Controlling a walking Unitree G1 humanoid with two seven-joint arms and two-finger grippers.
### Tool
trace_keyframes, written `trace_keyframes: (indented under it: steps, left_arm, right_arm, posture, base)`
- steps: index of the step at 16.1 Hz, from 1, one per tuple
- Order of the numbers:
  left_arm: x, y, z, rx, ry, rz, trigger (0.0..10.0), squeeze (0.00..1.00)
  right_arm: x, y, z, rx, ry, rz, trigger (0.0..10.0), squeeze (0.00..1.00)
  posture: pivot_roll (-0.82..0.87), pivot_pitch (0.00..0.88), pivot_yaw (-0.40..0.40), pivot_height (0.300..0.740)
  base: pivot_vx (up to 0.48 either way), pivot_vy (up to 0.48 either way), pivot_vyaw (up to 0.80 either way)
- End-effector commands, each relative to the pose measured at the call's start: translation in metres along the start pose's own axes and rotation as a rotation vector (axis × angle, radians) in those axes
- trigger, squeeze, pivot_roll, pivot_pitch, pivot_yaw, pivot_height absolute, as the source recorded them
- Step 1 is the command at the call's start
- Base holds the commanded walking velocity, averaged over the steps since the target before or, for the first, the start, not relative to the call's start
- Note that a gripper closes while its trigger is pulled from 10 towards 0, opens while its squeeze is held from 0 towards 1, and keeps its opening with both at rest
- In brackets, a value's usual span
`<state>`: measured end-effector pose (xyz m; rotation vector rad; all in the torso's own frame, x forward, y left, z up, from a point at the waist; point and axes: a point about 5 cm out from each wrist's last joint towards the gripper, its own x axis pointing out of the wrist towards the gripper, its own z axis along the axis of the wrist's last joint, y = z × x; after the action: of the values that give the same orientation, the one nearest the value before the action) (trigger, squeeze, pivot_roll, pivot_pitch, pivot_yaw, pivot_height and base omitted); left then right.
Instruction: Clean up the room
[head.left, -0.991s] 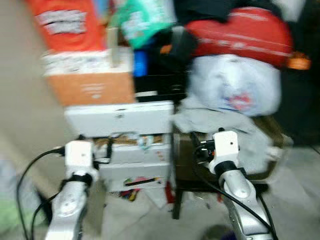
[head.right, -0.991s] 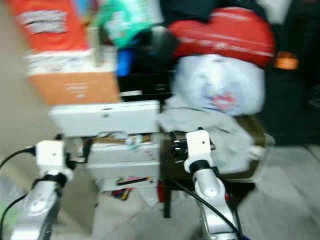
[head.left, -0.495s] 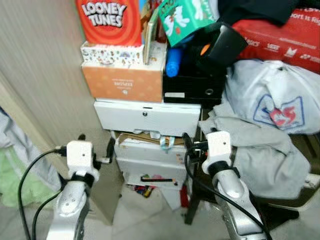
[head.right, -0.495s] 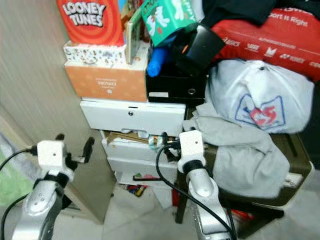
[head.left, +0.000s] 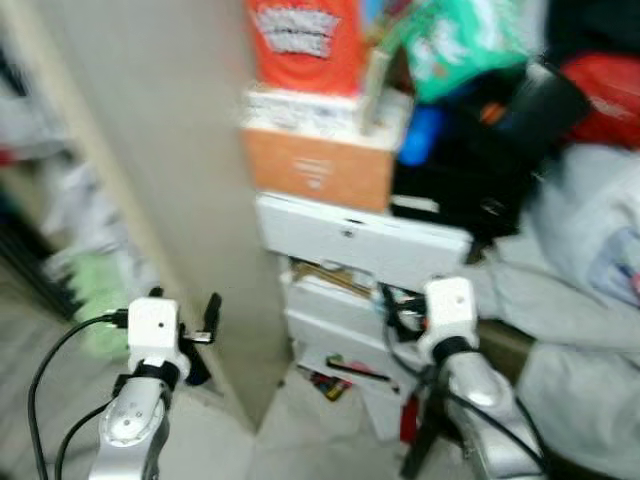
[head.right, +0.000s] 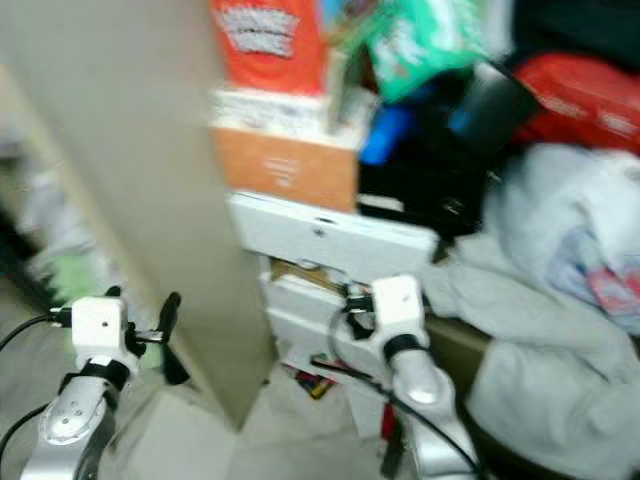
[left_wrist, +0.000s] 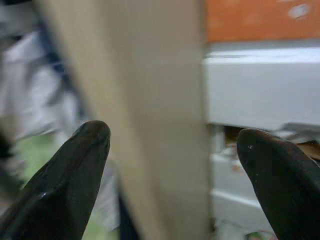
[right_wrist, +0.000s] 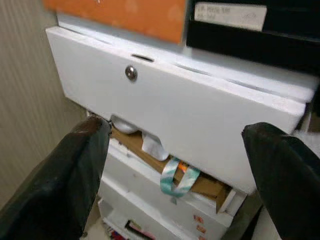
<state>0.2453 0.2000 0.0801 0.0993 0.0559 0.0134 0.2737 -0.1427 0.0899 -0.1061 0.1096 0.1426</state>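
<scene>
A cluttered stack stands ahead: a white drawer unit (head.left: 360, 240) with its top drawer front (right_wrist: 170, 110) tilted out, an orange box (head.left: 320, 170) on it and a red box (head.left: 300, 40) above. Paper and a teal ribbon (right_wrist: 172, 180) stick out under the drawer. My right gripper (right_wrist: 175, 165) is open just in front of that drawer, holding nothing. My left gripper (head.left: 185, 305) is open too, level with the edge of a beige wall panel (left_wrist: 150, 100), nothing between its fingers (left_wrist: 65, 185).
Grey clothing (head.left: 590, 320) and a white bag are heaped to the right of the drawers, with a black box (head.left: 470, 180) and a green packet (head.left: 460, 40) above. Small items (head.left: 335, 372) lie on the floor under the drawers. Green and pale fabric (head.left: 95, 300) lies at the left.
The whole picture has shifted right and blurred, so the camera has turned left. More of the beige panel and the left floor shows. Both grippers stay open.
</scene>
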Motion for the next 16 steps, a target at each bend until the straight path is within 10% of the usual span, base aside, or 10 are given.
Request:
trace_keyframes:
  steps: [1, 5, 11, 16]
  left_arm:
    - [0.0, 0.012, -0.002, 0.036, 0.013, 0.047, 10.0, 0.0]
    - [-0.005, 0.033, -0.018, 0.089, 0.08, 0.167, 10.0, 0.0]
    - [-0.036, 0.075, -0.091, 0.198, 0.478, 0.25, 10.0, 0.0]
    - [-0.058, 0.088, -0.132, 0.286, 0.729, 0.247, 10.0, 0.0]
  right_arm:
    - [0.004, 0.008, 0.003, 0.02, -0.005, 0.031, 10.0, 0.0]
    - [0.004, 0.007, 0.001, 0.004, 0.004, 0.053, 10.0, 0.0]
    - [0.01, -0.067, -0.017, -0.02, 0.031, -0.131, 10.0, 0.0]
    - [-0.003, -0.09, -0.071, -0.032, 0.217, -0.188, 10.0, 0.0]
  posture:
    - [-0.01, 0.012, 0.021, 0.74]
    - [-0.01, 0.002, 0.015, 0.74]
    - [0.02, 0.0, 0.022, 0.74]
    - [0.03, 0.0, 0.025, 0.74]
  base:
    - [0.0, 0.0, 0.59]
    - [0.0, 0.0, 0.55]
    - [0.0, 0.0, 0.0]
    - [0.0, 0.0, 0.0]
